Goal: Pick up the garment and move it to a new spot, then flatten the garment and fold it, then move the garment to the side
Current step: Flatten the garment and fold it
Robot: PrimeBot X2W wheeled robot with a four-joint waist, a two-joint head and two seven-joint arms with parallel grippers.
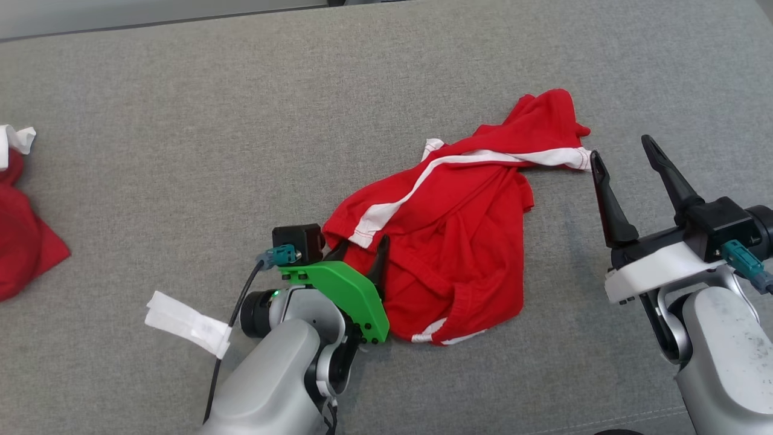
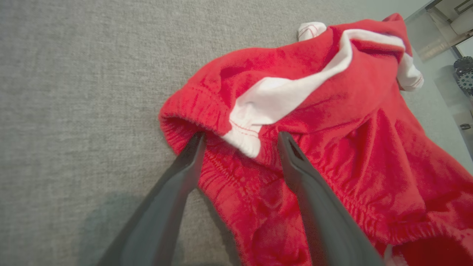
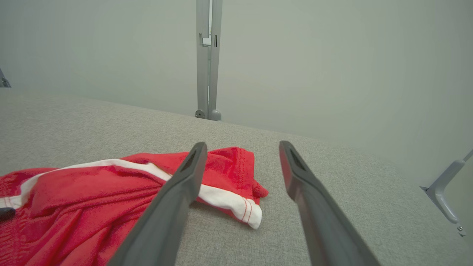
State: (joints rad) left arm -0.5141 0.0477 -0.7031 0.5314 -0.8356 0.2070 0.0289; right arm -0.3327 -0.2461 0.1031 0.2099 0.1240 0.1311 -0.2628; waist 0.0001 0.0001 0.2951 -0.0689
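The garment point(image 1: 459, 241) is a crumpled red piece with white stripes, lying in the middle of the grey surface. My left gripper point(image 1: 361, 246), on a green mount, is open at the garment's near-left edge. In the left wrist view the garment point(image 2: 332, 147) has its gathered red waistband and a white stripe end lying between the fingers of my left gripper point(image 2: 240, 138). My right gripper point(image 1: 622, 148) stands open just right of the garment's white-striped far end, holding nothing. In the right wrist view the garment point(image 3: 92, 195) lies left of and under my right gripper point(image 3: 242, 147).
Another red and white cloth point(image 1: 24, 235) lies at the left edge. A white paper label point(image 1: 187, 323) lies near my left forearm. The grey padded surface point(image 1: 181, 121) extends back to a pale wall with a metal post point(image 3: 208, 59).
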